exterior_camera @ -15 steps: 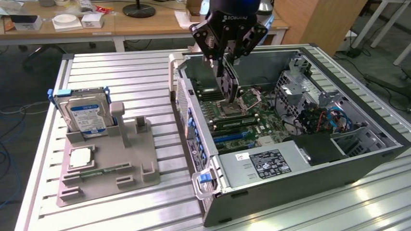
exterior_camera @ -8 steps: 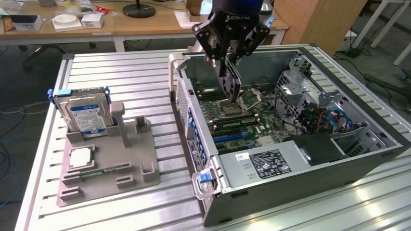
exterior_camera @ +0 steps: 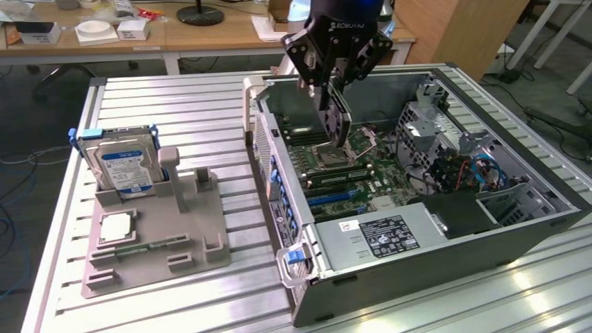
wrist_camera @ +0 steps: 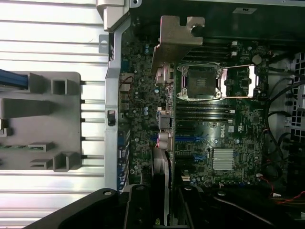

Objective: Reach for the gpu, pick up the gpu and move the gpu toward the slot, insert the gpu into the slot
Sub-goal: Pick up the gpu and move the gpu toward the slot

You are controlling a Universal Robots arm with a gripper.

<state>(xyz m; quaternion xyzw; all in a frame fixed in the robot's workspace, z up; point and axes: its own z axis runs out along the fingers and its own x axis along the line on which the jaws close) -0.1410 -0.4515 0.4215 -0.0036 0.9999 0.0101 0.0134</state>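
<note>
An open computer case (exterior_camera: 518, 229) lies on its side on the slatted metal surface (exterior_camera: 185, 104). Inside it a green motherboard (exterior_camera: 370, 184) is seen, with an empty processor socket (wrist_camera: 200, 82), memory sticks (wrist_camera: 205, 112), blue expansion slots (wrist_camera: 193, 139) and a finned silver heat sink (wrist_camera: 223, 158). A grey power supply (exterior_camera: 384, 236) is mounted at the near end of the case, and bundled cables (exterior_camera: 462, 173) are gathered beside a metal drive cage (exterior_camera: 425, 121).

The gpu (exterior_camera: 337, 125) is held edge-on inside the open case, above the motherboard near the socket, and appears clear of the board. The fingers (exterior_camera: 324, 80) of the gripper (exterior_camera: 331, 87) are clamped on its upper edge. In the wrist view the gripper (wrist_camera: 162, 210) is seen closed on the gpu (wrist_camera: 164, 162), with the silver end bracket (wrist_camera: 178, 38) at the far end.

To the exterior view's left a grey holder (exterior_camera: 199, 236) stands on the surface. A hard drive (exterior_camera: 125, 170) is stood upright in one of its compartments, and a square processor chip (exterior_camera: 116, 227) is laid flat in a recess.

ROBOTIQ is printed on the gripper body. The white lettering (wrist_camera: 220, 135) on the motherboard appears to read DELL. The print on the hard drive's blue label and on the power supply's white sticker (exterior_camera: 350, 225) cannot be read.
</note>
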